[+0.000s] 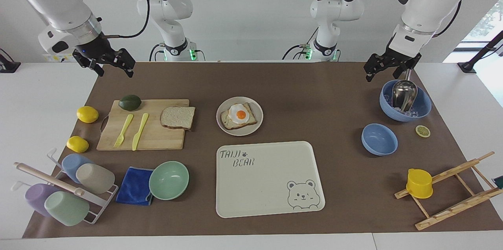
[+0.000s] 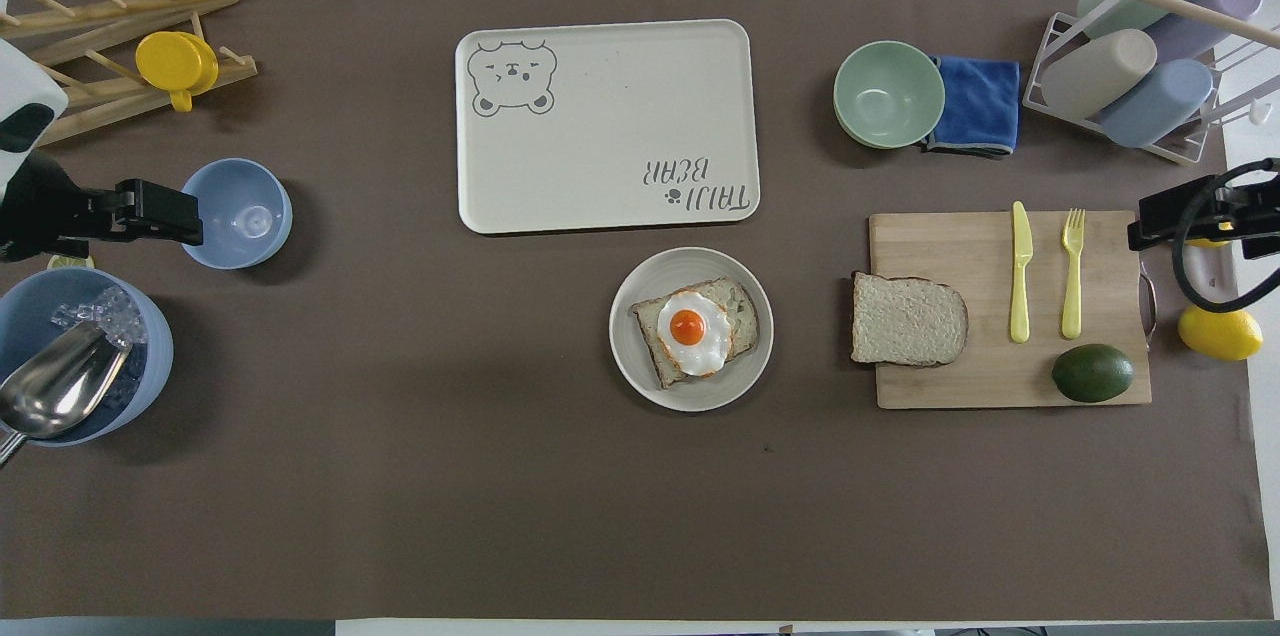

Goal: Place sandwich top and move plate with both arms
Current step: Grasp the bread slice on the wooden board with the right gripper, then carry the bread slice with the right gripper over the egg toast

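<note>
The sandwich top (image 1: 177,117) is a plain bread slice lying on the wooden cutting board (image 1: 157,140), at the board's end beside the plate; it also shows in the overhead view (image 2: 908,319). The beige plate (image 1: 239,132) sits mid-table and holds a toast slice with a fried egg (image 1: 239,115); the plate (image 2: 690,398) also shows from above. My right gripper (image 1: 113,71) hangs open and empty in the air over the mat's edge by the board. My left gripper (image 1: 383,75) hangs open and empty over the small blue bowl's rim.
The cream bear tray (image 1: 267,179) lies just farther from the robots than the plate. An avocado (image 1: 130,102), yellow knife and fork share the board. A mint bowl (image 1: 169,180), blue cloth, cup rack, lemons, two blue bowls (image 1: 379,139) and a wooden rack stand around.
</note>
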Controlling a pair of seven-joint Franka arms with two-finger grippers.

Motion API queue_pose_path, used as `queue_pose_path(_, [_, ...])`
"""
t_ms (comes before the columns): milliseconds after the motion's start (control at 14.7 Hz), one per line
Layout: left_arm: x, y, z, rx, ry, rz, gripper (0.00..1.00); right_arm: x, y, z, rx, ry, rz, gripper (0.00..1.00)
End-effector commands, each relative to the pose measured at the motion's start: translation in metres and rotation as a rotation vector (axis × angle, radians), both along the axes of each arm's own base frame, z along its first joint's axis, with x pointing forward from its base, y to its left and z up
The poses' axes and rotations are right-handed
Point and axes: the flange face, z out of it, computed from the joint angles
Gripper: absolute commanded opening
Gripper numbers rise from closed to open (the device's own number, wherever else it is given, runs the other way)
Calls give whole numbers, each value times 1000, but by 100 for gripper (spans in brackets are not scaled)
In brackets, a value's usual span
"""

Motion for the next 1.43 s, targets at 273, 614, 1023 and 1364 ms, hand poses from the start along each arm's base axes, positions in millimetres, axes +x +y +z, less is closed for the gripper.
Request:
queue_pose_path(273, [-3, 3, 6, 13, -3, -5, 100, 0, 0, 2, -7, 4, -24, 100])
queue_pose_path(614, [-3, 3, 5, 14, -1, -5, 100, -7, 21, -14, -9, 30, 57, 100])
queue_pose_path(1023, [-3, 3, 6, 13, -3, -5, 100, 21, 152, -99, -286, 102, 68, 100])
queue_pose_path(1364, [-3, 3, 6, 13, -3, -5, 100, 1, 237, -198, -423, 93, 112, 100])
